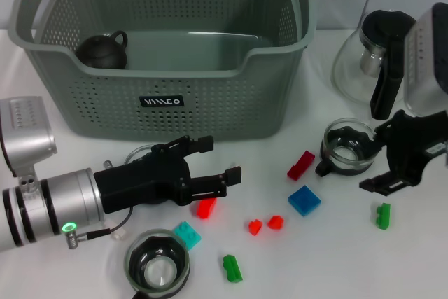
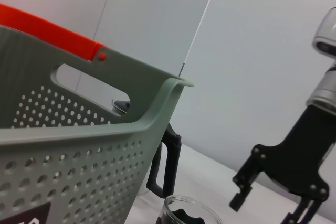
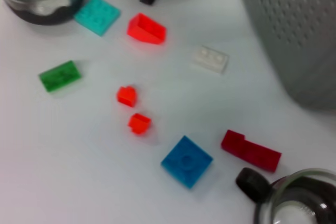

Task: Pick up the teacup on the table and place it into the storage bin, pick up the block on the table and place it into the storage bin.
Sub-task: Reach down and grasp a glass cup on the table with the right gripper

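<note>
The grey-green storage bin stands at the back centre, with a dark round teapot-like piece inside it. My left gripper hovers open in front of the bin, just above a red block. A glass teacup sits at the right, and my right gripper is open right beside it. A second teacup stands at the front left. The right wrist view shows the blue block, a dark red block, a white block and the bin wall.
Loose blocks lie scattered: teal, green, another green, blue, dark red, small red ones. A glass pitcher with black lid stands at the back right. A third teacup sits behind my left gripper.
</note>
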`<action>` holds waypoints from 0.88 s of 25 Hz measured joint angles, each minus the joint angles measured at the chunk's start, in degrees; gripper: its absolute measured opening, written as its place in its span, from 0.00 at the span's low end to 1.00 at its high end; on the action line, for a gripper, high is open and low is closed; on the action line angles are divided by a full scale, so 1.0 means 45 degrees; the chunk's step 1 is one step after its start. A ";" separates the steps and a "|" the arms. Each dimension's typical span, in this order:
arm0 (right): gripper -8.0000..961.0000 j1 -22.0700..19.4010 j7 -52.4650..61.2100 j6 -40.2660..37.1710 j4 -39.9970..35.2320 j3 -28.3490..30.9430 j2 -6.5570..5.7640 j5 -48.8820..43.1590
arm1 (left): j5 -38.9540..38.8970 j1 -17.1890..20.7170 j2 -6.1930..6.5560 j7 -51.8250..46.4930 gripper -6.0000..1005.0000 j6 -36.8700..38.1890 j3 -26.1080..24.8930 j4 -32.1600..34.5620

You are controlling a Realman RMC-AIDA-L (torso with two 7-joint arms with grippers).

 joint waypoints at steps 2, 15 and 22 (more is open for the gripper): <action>0.71 0.0130 -0.0055 0.0594 0.0443 -0.0170 -0.0020 -0.0038 | 0.0000 0.0002 -0.0011 0.0001 0.93 -0.0013 0.0000 -0.0002; 0.65 0.1035 -0.0107 0.3634 0.3488 -0.1533 0.0015 -0.0323 | 0.0000 0.0007 -0.0020 -0.0003 0.93 -0.0051 0.0000 -0.0002; 0.61 0.1138 -0.0106 0.4002 0.4088 -0.1650 -0.0026 -0.0370 | 0.0000 0.0079 -0.0020 0.0005 0.93 -0.0069 0.0000 -0.0002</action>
